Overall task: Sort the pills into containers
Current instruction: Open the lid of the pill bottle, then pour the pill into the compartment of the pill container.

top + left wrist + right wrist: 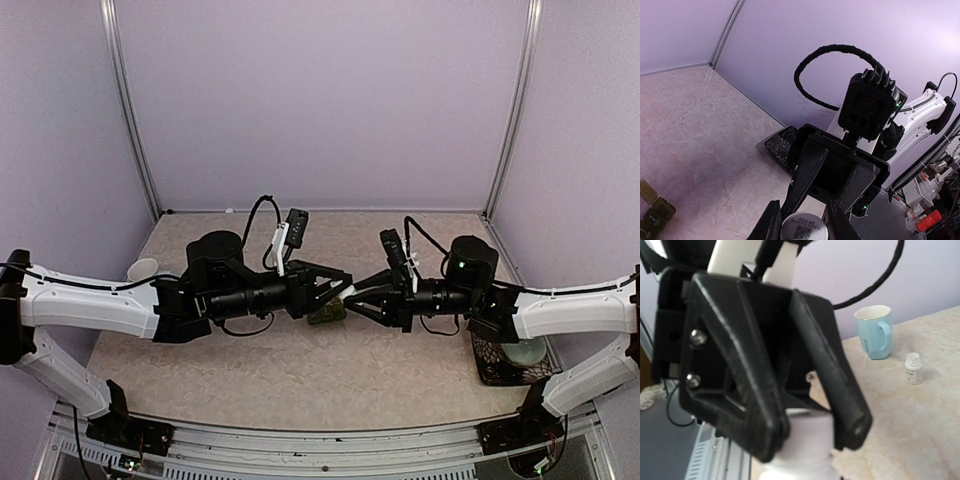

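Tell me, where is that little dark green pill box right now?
In the top view, the pill box sits on the middle of the table, right beneath where the left gripper and right gripper meet.

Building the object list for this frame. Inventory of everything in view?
bottle: 1, white, held off the table between both grippers, near the pill box
pill box: 1, dark green, table centre
small bottle: 1, white, on table near mug
mug: 1, light blue, left side of table
bowl: 1, pale green, in the tray
tray: 1, black patterned, right edge of table
table: 1, beige marbled
left gripper: 1, black, shut on bottle
right gripper: 1, black, shut on bottle
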